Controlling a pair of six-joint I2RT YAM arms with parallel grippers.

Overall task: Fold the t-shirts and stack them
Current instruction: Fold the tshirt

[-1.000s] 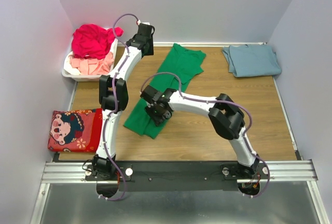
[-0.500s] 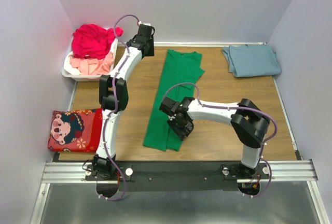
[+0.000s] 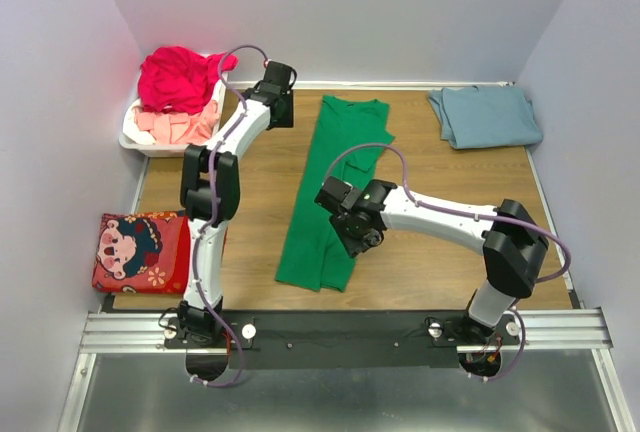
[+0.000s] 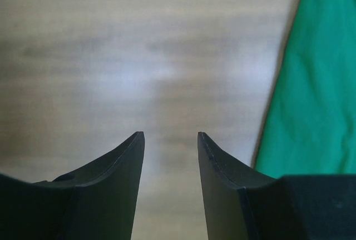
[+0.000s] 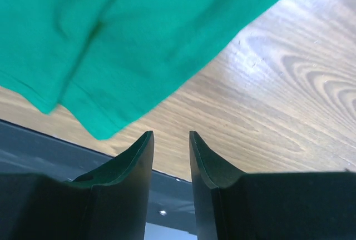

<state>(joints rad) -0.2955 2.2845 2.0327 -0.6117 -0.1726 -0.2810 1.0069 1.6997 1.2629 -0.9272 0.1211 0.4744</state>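
The wooden worktop (image 3: 459, 170) carries everything. The bright green t-shirt (image 3: 330, 167) is the largest thing on it, folded into one long narrow strip. It runs from the middle of the far edge, collar end there, almost to the near edge. The dusty blue-grey t-shirt (image 3: 487, 115) lies folded flat in the far right corner. The white basket (image 3: 135, 137) sits in the far left corner, holding a magenta-red t-shirt (image 3: 178, 74) heaped over a pale pink one (image 3: 175, 127). A red patterned cloth (image 3: 145, 249) lies at the near left corner.

The green tee looks light, limp and easily creased. It will likely sag and drag if lifted by one point. The two near corners of the hem seem the best hold, one per gripper, to carry that end up towards the collar.

The right gripper (image 5: 171, 133) hangs over the strip's near right edge. Its fingers stand a little apart with nothing between them. The left gripper (image 4: 171, 134) hovers over bare wood just left of the collar end, its fingers spread and empty.

A second ago the shirt lay slanted, its lower half pulled towards the left with the right gripper down on it. Now it lies straight, and the right arm has swung out to the right. The left arm has barely shifted.
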